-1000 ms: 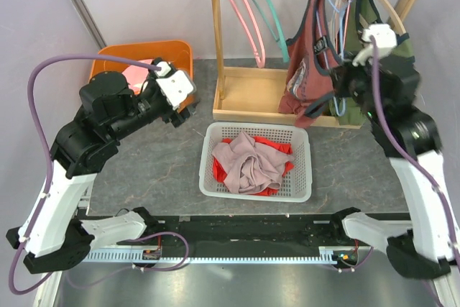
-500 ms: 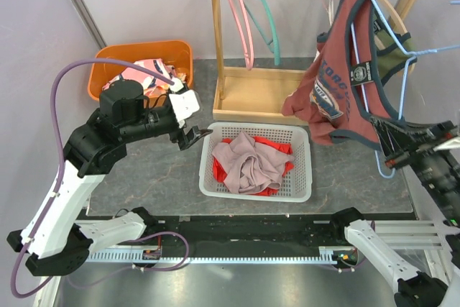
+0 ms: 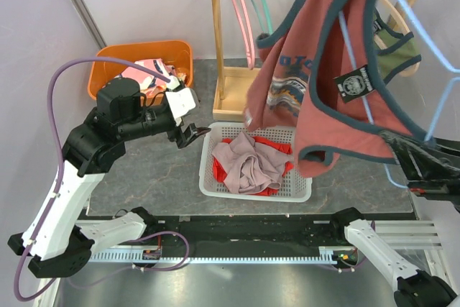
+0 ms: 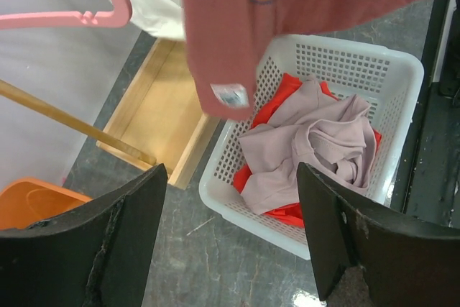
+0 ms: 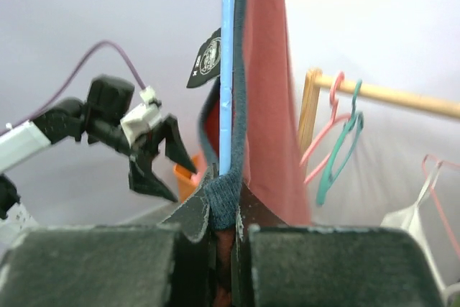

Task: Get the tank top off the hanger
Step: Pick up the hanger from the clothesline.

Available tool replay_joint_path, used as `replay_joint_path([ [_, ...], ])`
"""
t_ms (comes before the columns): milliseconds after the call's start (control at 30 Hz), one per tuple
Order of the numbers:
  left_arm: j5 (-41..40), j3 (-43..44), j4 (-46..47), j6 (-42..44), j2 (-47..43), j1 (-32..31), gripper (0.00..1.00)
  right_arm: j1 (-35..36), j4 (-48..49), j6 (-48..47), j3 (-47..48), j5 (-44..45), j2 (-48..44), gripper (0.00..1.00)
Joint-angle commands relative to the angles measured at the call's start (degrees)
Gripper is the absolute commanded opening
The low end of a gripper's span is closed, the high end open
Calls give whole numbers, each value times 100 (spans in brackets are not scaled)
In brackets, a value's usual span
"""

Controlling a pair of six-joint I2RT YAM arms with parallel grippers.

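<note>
The tank top [image 3: 309,62] is dark red with teal trim and hangs on a light blue hanger [image 3: 435,98], raised high over the basket. My right gripper [image 3: 397,145] is at the right, on the garment's trim. In the right wrist view this gripper [image 5: 228,199] is shut on the tank top's teal trim [image 5: 231,190] and the hanger wire [image 5: 228,70]. My left gripper [image 3: 195,134] is open and empty just left of the basket. In the left wrist view its fingers [image 4: 129,235] are wide apart, with the tank top's hem [image 4: 230,41] hanging above them.
A white basket [image 3: 213,186] of pale pink and red clothes sits mid-table. An orange bin [image 3: 108,62] with clothes is at the back left. The wooden rack [image 3: 248,95] holds pink and teal hangers [image 3: 248,5] and an olive garment [image 3: 397,52].
My right gripper has pulled the hanger and tank top off the rack, up and toward the near right. My left arm has lowered slightly near the basket's left edge.
</note>
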Motion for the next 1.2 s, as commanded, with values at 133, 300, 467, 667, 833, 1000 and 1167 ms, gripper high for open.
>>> replay_joint_path([
  [133, 304, 115, 61, -224, -128, 151, 79, -11, 1961, 423, 854, -253, 338, 0],
  [300, 392, 106, 69, -250, -145, 230, 78, -64, 1831, 549, 846, -518, 418, 0],
  [467, 401, 106, 61, -250, -163, 257, 77, -134, 1690, 522, 441, -421, 277, 0],
  [667, 471, 62, 61, -277, -181, 309, 77, -161, 1725, 557, 739, -289, 522, 0],
  [833, 559, 80, 70, -312, -189, 336, 77, -187, 1804, 636, 1186, -272, 996, 0],
  [1000, 612, 141, 78, -321, -198, 345, 76, -388, 2216, 680, 1311, -228, 1339, 0],
  [1167, 656, 185, 78, -338, -198, 353, 76, -503, 2489, 689, 1311, -114, 1683, 0],
])
